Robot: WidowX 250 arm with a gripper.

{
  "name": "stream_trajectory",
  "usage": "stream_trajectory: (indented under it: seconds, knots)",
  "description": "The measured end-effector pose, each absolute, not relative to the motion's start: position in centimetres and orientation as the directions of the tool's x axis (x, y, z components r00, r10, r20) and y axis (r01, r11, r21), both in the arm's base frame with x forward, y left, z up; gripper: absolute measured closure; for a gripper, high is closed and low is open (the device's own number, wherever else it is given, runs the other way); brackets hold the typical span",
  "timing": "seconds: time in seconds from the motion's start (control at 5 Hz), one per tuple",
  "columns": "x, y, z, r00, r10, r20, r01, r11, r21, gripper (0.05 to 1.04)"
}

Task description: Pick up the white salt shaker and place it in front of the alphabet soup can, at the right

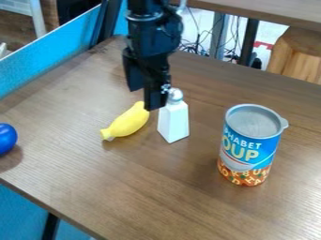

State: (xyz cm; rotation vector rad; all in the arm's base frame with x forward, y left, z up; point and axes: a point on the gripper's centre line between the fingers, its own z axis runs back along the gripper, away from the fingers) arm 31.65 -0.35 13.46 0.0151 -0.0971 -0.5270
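Note:
The black gripper (143,99) hangs from the top edge over the upper middle of the table, open, its two fingers apart and nothing seen between them. Just below it lies a yellow toy banana (127,122), slanting down to the left. A white, tapered bottle (173,123) with a rounded silvery top stands upright right beside the banana; the nearer fingertip overlaps the bottle's upper left side in the view, and whether they touch I cannot tell. To the right, a soup can (248,146) with a blue and orange label stands upright.
A blue ball (6,138) sits at the left side of the brown table (182,201). Along the upper left runs a blue panel (59,51). Behind the far edge are another table top (270,10), cables and a wooden stool (301,54).

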Motion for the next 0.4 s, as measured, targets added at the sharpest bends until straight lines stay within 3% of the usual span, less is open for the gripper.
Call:
stream_trajectory:
  seconds: [0.4]
  knots:
    - [33.11, -1.3, 12.57, 0.85, -0.523, 0.063, 0.523, 0.852, 0.019, 0.083]
